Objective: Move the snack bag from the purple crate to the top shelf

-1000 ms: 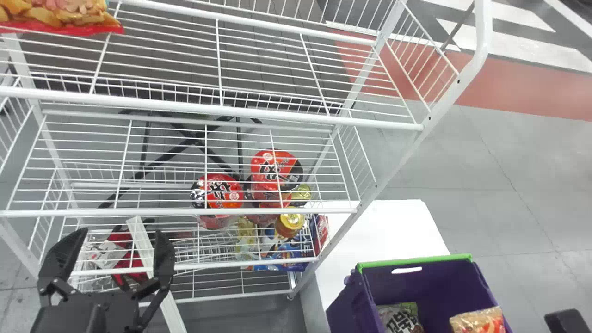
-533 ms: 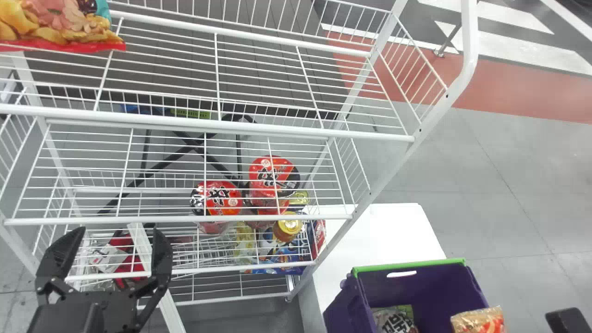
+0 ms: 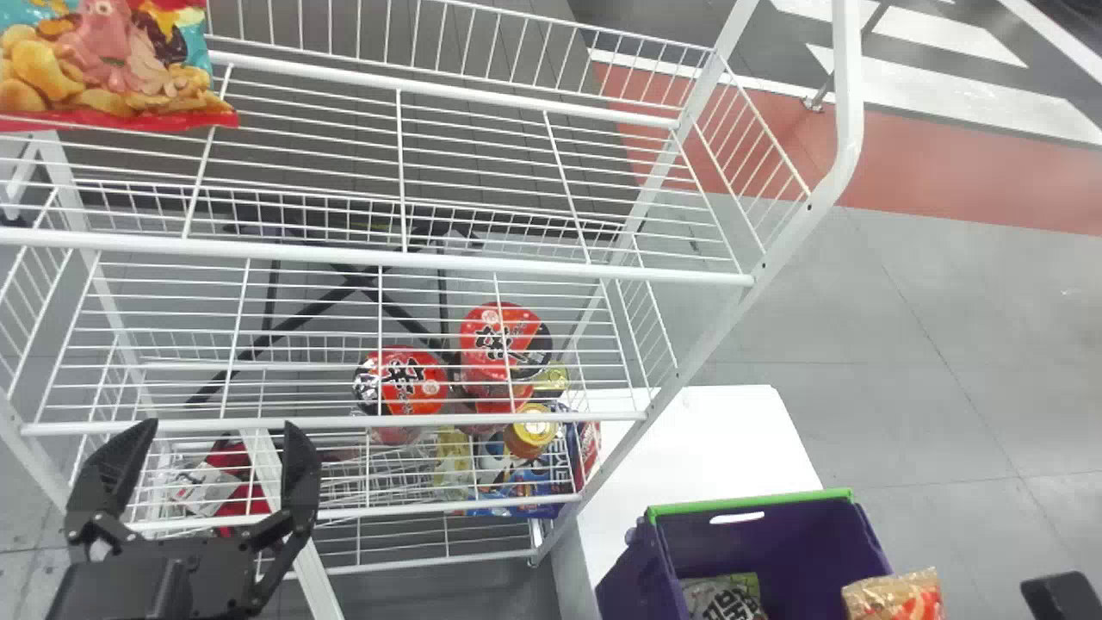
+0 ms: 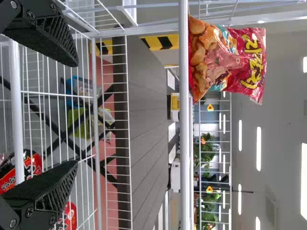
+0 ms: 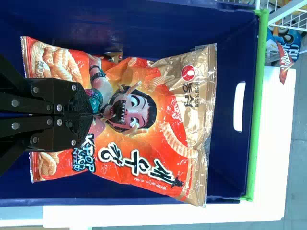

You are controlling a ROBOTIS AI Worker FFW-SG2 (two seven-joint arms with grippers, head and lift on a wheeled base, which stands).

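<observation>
At the head view's lower left, my left gripper [image 3: 215, 461] stands open in front of the rack; in its wrist view, nothing is between the fingers of the left gripper [image 4: 72, 115]. A black part of my right arm [image 3: 1063, 598] shows at the lower right. The orange and gold snack bag [image 3: 891, 596] overlaps the right wall of the purple crate [image 3: 775, 538]. In the right wrist view, my right gripper [image 5: 96, 115] is shut on the snack bag [image 5: 158, 129], whose printed face is over the crate [image 5: 235, 48]. The top shelf [image 3: 387, 261] is white wire.
A red snack bag [image 3: 112, 73] lies at the top shelf's left. Red noodle packs [image 3: 400, 383] and a gold-lidded jar [image 3: 531, 430] are lower in the rack. The crate stands on a white table [image 3: 706, 439], right of the rack post, with another bag [image 3: 723, 596] inside.
In the head view the rack, crate and table have shifted downward and slightly left, while the held bag and both arms keep nearly the same place. More of the red bag on the shelf shows.
</observation>
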